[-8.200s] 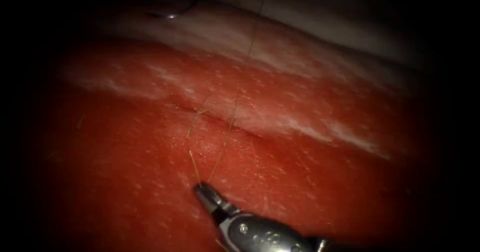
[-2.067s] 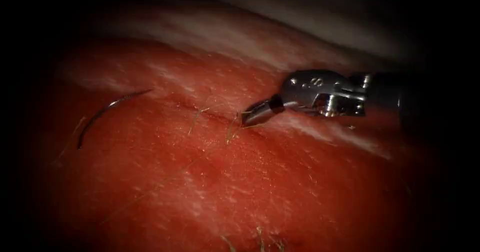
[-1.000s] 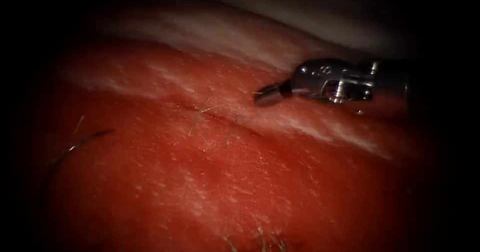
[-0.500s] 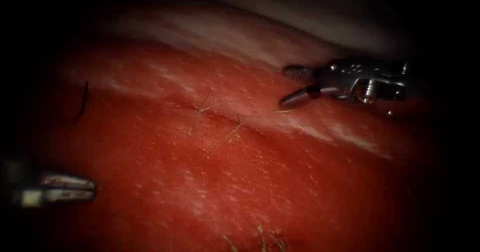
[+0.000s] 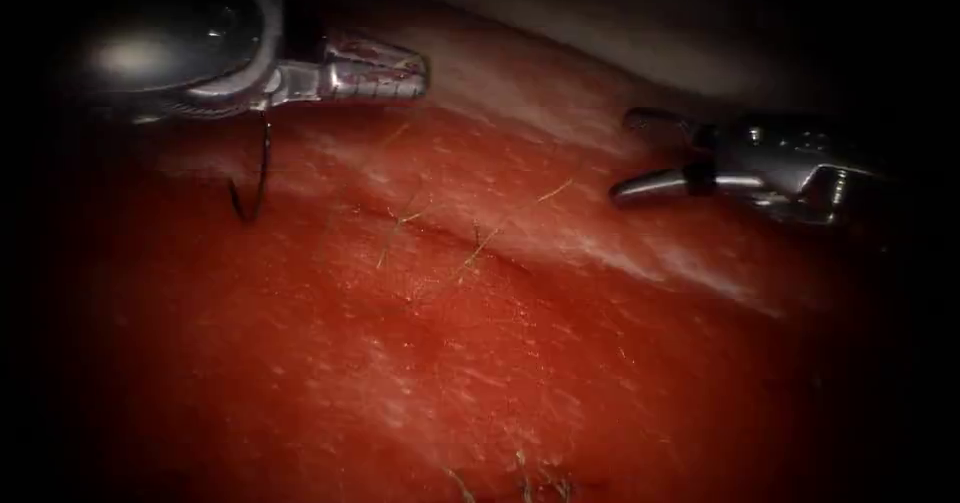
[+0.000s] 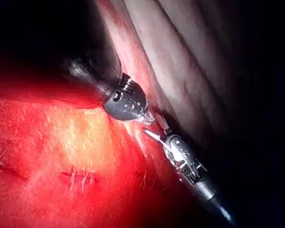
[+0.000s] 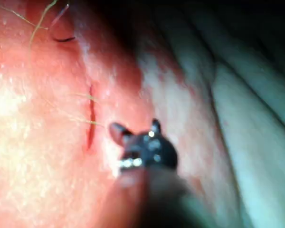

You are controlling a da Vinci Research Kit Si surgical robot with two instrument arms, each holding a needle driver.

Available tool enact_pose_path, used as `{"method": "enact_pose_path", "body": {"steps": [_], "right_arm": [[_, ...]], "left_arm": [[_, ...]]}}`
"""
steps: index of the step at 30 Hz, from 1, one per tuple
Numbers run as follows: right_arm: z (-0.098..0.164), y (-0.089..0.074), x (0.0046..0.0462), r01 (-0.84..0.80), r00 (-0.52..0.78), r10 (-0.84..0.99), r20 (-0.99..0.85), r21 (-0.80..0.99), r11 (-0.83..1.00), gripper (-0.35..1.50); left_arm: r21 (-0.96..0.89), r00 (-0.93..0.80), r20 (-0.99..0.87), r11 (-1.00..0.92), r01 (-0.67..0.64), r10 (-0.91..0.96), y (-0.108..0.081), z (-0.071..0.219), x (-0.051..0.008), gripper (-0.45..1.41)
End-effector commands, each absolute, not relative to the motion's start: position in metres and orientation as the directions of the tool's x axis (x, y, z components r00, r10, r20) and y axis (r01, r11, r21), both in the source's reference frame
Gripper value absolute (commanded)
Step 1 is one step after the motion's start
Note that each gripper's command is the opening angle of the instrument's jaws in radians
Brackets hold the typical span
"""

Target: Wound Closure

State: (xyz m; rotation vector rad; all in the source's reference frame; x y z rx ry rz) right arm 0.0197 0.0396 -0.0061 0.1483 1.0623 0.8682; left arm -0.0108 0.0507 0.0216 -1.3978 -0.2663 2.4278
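The left tool sits at the upper left of the endoscope view, left of the cut, its jaws pressed together. The curved needle hangs below it, clear of the tissue; whether the jaws or something behind them hold its upper end I cannot tell. The right tool hovers right of the cut with its jaws spread and nothing between them. Short cut ends of thread stand along the cut, and a loose strand lies near the right tool's lower jaw.
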Motion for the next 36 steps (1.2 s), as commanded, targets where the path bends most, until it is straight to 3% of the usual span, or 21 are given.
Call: {"method": "enact_pose_path", "body": {"steps": [1, 3, 5, 6, 7, 22, 36], "right_arm": [[-0.006, 0.040, 0.0210, -0.547, 0.192, 0.683, -0.705, 0.501, 0.670, 1.20], [-0.006, 0.040, 0.0230, -0.533, 0.170, 0.679, -0.714, 0.513, 0.673, 1.18], [-0.006, 0.039, 0.0243, -0.533, 0.156, 0.675, -0.721, 0.514, 0.672, 1.05], [-0.005, 0.039, 0.0255, -0.507, 0.137, 0.666, -0.733, 0.526, 0.683, 0.46], [-0.005, 0.039, 0.0264, -0.499, 0.127, 0.660, -0.740, 0.528, 0.687, -0.35], [-0.006, 0.041, 0.0294, -0.536, 0.088, 0.587, -0.805, 0.459, 0.709, -0.35], [-0.004, 0.044, 0.0363, -0.536, 0.032, 0.550, -0.835, 0.450, 0.714, -0.35]], "left_arm": [[-0.322, -0.461, -0.806, -0.929, -0.183, 0.371, 0.050, 0.022, -0.0112, -0.35], [-0.334, -0.453, -0.812, -0.929, -0.156, 0.368, 0.052, 0.023, -0.0126, -0.35], [-0.332, -0.444, -0.822, -0.933, -0.139, 0.358, 0.052, 0.023, -0.0133, -0.35], [-0.337, -0.441, -0.822, -0.932, -0.132, 0.359, 0.052, 0.024, -0.0137, -0.35], [-0.341, -0.439, -0.823, -0.931, -0.126, 0.361, 0.053, 0.024, -0.0138, -0.35], [-0.346, -0.458, -0.810, -0.929, -0.134, 0.368, 0.055, 0.029, -0.0126, -0.35], [-0.346, -0.489, -0.796, -0.931, -0.115, 0.356, 0.055, 0.030, -0.0134, -0.35]]}}
